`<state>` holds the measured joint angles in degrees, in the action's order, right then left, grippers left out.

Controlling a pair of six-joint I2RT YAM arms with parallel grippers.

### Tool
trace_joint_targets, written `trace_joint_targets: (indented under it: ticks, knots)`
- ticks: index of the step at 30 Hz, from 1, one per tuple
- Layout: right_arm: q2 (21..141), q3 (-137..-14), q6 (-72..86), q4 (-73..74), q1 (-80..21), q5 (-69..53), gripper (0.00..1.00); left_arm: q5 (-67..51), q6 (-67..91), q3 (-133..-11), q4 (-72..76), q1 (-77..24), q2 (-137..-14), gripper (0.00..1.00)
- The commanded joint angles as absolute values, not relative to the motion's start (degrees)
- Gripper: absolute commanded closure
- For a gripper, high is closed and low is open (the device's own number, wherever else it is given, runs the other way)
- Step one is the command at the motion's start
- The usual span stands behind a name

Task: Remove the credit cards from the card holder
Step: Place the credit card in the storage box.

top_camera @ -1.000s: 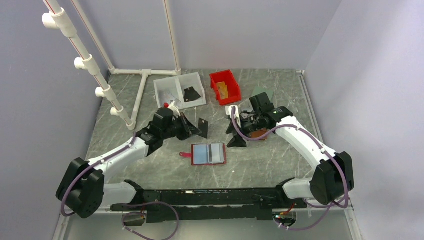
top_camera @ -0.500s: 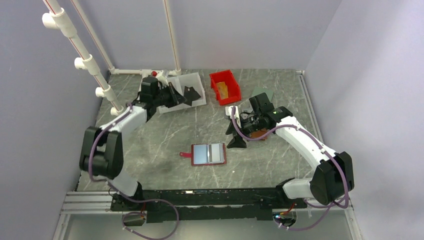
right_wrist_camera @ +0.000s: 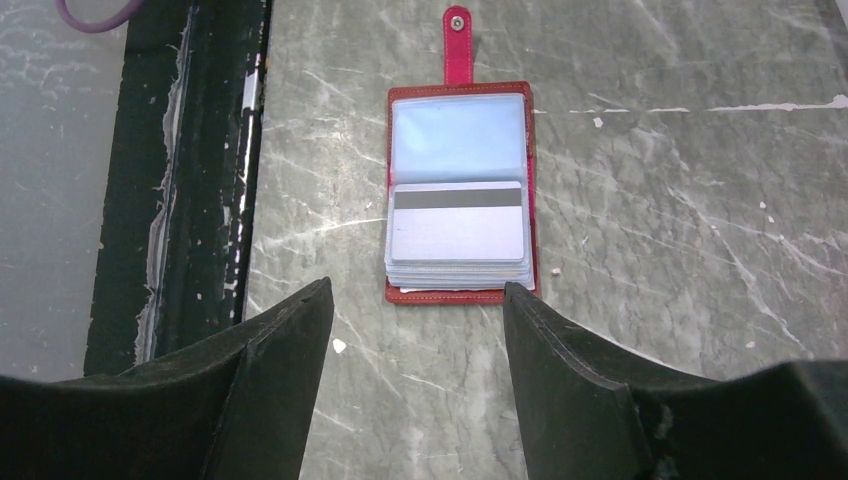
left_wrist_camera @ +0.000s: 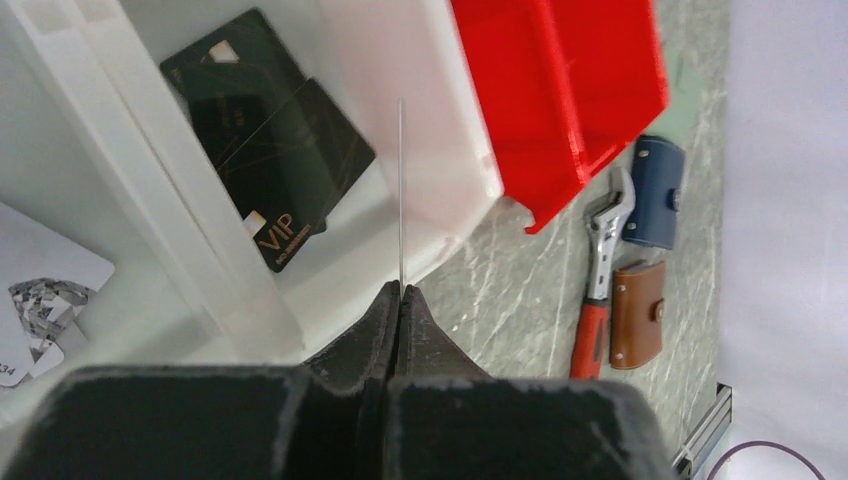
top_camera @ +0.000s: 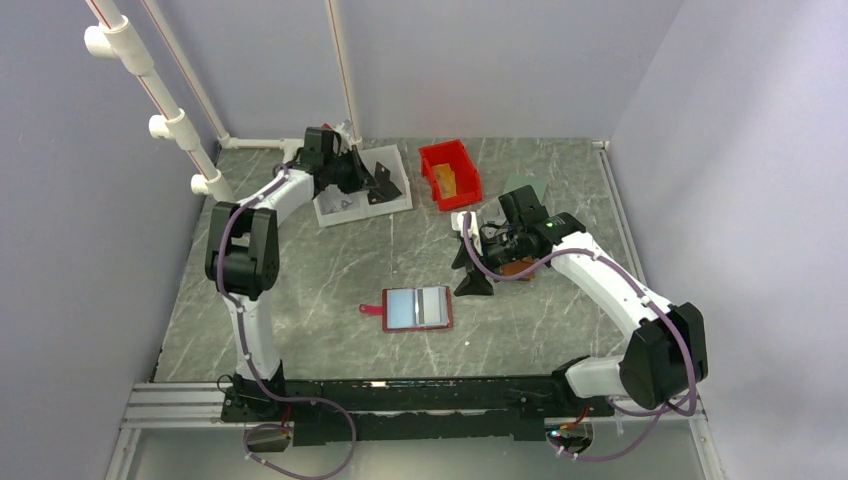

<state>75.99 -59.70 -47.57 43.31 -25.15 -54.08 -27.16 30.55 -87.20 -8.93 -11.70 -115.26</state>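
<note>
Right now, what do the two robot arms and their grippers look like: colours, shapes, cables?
The left arm and the right arm both have white tubular links joined by bulky black joints. A thin purple cable runs loosely along each. The left gripper and the right gripper are matt black, with wedge-shaped fingers that taper to the tips. I see no markings.

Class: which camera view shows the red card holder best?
Right wrist: the card holder lies open, filling mid-frame, cards visible. Top external shows it small; left wrist misses it.
</note>
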Motion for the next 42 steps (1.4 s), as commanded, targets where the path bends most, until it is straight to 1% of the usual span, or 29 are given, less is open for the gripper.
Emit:
trace_joint_targets:
  ticks: [1,4,5,8,10,12,14,19,23,26,30,33,35,36,39,40,42]
  knots:
    - [76.2,-60.7,-48.5,42.7,-24.9,-55.3,0.34,-25.4,29.9,-92.6,-14.6,-12.1,-118.5,0.98]
    - [76.5,-60.7,-48.6,42.8,-24.9,-55.2,0.34,-24.0,30.3,-96.7,-17.6,-12.7,-121.2,0.96]
    - [76.5,-60.7,-48.6,42.9,-24.9,-55.2,0.34,-23.6,30.3,-98.4,-19.0,-13.0,-122.3,0.94]
    - [76.7,-60.8,-48.8,43.1,-24.8,-55.3,0.34,-20.8,29.4,-105.7,-26.7,-14.5,-126.6,0.83]
    - [76.8,-60.8,-48.9,43.2,-24.6,-55.4,0.34,-16.7,28.1,-110.7,-32.1,-15.7,-128.4,0.74]
    - [76.8,-60.8,-49.1,43.5,-24.5,-55.7,0.34,-12.2,26.9,-113.4,-35.2,-16.6,-128.7,0.69]
    - [76.8,-60.8,-49.2,43.5,-24.4,-55.8,0.34,-8.5,25.8,-114.8,-36.7,-17.2,-127.7,0.66]
    - [76.9,-60.6,-49.5,43.5,-24.4,-55.3,0.34,-3.8,22.8,-112.9,-36.2,-17.6,-121.3,0.65]
    - [76.8,-60.5,-50.6,43.9,-24.4,-54.9,0.34,-3.2,20.5,-103.4,-30.4,-17.8,-111.2,0.64]
    - [76.0,-59.7,-52.7,44.3,-24.4,-54.7,0.34,-5.5,21.0,-94.1,-24.8,-17.9,-101.7,0.63]
    - [74.4,-56.4,-56.1,43.8,-24.4,-54.4,0.34,-11.6,23.9,-81.2,-19.7,-19.0,-89.5,0.54]
    - [72.2,-52.5,-59.0,42.7,-24.5,-54.5,0.35,-15.1,26.9,-72.5,-17.1,-19.3,-81.9,0.51]
    - [70.3,-50.6,-59.6,41.3,-24.4,-53.7,0.34,-13.9,29.2,-66.0,-15.7,-19.6,-76.2,0.35]
    - [69.8,-49.9,-59.5,40.6,-24.4,-53.5,0.33,-13.4,29.8,-63.0,-15.0,-19.9,-73.5,0.29]
    - [69.7,-49.1,-58.3,39.0,-24.3,-53.2,0.34,-12.5,32.6,-52.5,-12.6,-20.0,-65.3,0.06]
    - [70.1,-48.8,-57.8,38.5,-24.3,-53.2,0.34,-12.5,33.8,-49.4,-11.9,-20.0,-62.6,0.01]
    - [70.7,-48.5,-56.9,37.7,-24.4,-53.0,0.35,-10.7,37.7,-43.7,-10.6,-20.0,-56.9,0.01]
